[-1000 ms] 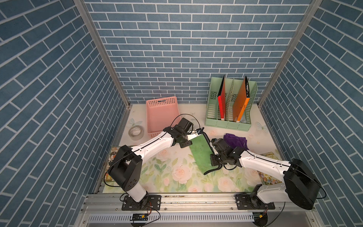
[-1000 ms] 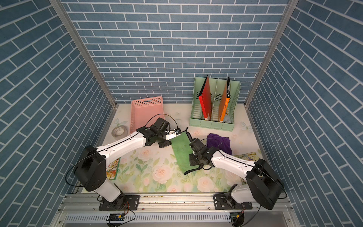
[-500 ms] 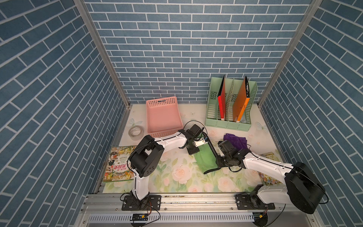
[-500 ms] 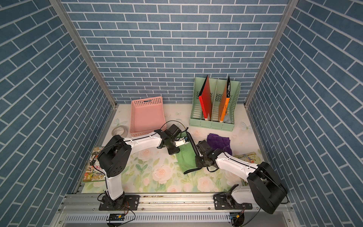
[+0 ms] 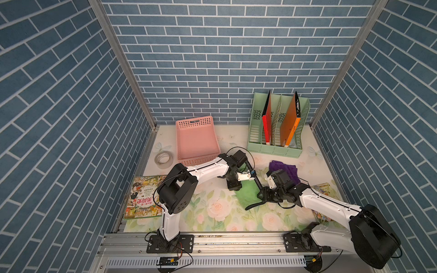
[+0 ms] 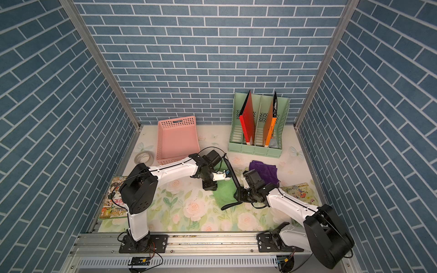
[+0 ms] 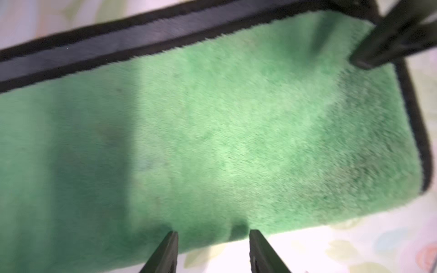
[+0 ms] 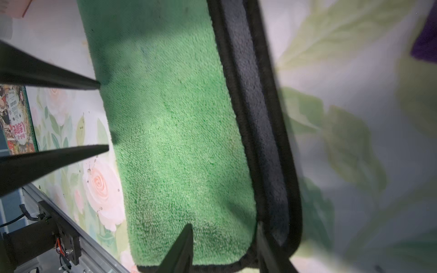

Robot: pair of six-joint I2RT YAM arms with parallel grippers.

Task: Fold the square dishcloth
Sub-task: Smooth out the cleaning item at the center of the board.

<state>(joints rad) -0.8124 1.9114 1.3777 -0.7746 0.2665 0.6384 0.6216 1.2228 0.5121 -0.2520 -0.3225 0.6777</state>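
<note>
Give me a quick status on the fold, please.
Both jaws open. Green dishcloth folded into a strip, lying flat. Purple cloth alongside, apart, not obstructing.

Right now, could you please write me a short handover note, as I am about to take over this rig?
Left gripper: open, tips at the folded long side of the dishcloth, holding nothing.
Right gripper: open, tips over one short end of it, holding nothing.
Dishcloth: green, lying flat on the floral table as a long strip.
Done: it looks folded once; a grey band of underside shows along one long edge.
Left: probably a second fold, end to end.
</note>
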